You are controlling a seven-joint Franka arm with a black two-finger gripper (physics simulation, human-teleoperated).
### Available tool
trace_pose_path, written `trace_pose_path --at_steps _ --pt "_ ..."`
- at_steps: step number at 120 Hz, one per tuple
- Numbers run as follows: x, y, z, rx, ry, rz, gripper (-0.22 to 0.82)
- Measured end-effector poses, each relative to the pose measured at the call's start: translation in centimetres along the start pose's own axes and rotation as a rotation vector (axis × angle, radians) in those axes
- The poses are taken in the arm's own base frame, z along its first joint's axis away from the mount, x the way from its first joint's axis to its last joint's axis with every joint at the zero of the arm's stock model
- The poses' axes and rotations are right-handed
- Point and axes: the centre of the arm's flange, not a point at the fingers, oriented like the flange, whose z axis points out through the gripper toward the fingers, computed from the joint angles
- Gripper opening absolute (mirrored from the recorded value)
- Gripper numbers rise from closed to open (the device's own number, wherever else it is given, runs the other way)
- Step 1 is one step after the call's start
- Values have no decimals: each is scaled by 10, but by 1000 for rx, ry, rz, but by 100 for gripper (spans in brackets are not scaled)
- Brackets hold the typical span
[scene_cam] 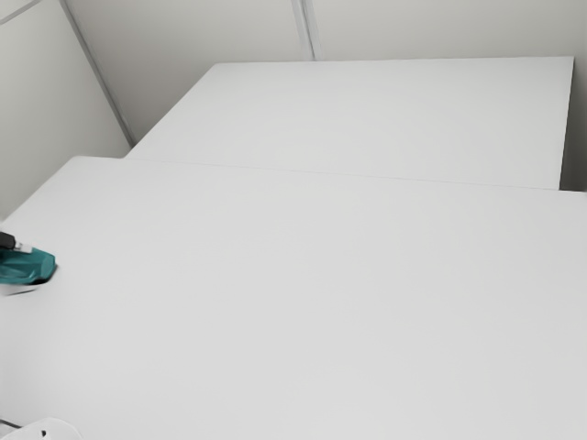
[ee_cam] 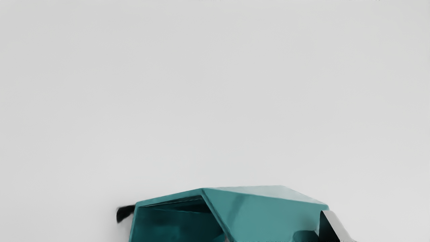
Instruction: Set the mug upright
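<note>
Sideways | mug (scene_cam: 35, 266) at exterior view's left edge | tabletop (scene_cam: 321, 302) stretches beyond | claw (scene_cam: 20, 246) state: can't tell

Mug (ee_cam: 268, 215): smooth, faceted surface — a soft sheen on its outer faces
Desk (scene_cam: 321, 293): smooth and matt — no visible grain
Walls (scene_cam: 183, 41): matt, smooth-looking panels

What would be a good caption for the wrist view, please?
Teal mug tipped on its side, mouth showing, above a white table.
</note>
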Motion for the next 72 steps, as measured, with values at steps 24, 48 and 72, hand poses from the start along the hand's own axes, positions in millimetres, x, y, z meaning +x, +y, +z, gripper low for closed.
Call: trace_pose_path --at_steps 24,48,72 --pt "29 31 1 -3 0 69 -9" --pt "51 70 16 -31 -24 108 -13" --pt "88 174 58 26 -181 182 -14"
